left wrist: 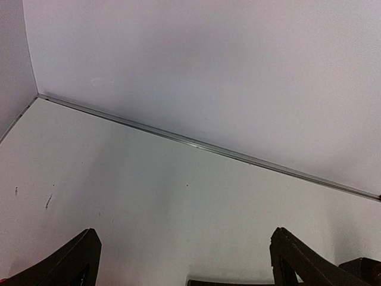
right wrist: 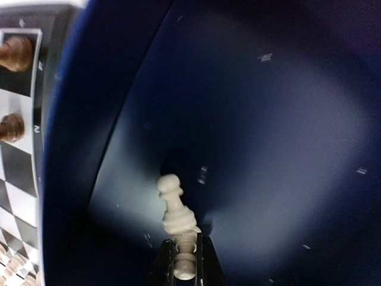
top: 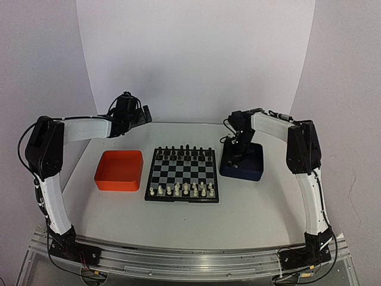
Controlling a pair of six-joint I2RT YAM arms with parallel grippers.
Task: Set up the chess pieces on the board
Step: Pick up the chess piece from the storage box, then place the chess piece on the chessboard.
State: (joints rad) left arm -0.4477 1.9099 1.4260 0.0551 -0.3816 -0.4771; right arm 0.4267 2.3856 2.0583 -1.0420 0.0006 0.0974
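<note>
Inside the dark blue tray (right wrist: pixel 280 107), my right gripper (right wrist: pixel 186 249) is shut on a cream-white pawn (right wrist: pixel 186 265), its narrow fingers pinching the piece from both sides. A second cream-white pawn (right wrist: pixel 174 205) lies tilted on the tray floor, just beyond the fingertips and touching the held one. In the top view the right gripper (top: pixel 234 158) reaches down into the tray's left part. The board (top: pixel 181 199) holds a row of cream-white chess pieces (top: pixel 181 190) along its near edge and dark pieces (top: pixel 184 149) along its far edge. My left gripper (left wrist: pixel 184 259) is open over bare table.
An orange tray (top: pixel 119 171) sits left of the board. The dark blue tray (top: pixel 256 173) sits right of it. The board's edge with two dark pieces (right wrist: pixel 13 89) shows just past the tray's left wall. A white backdrop closes the back.
</note>
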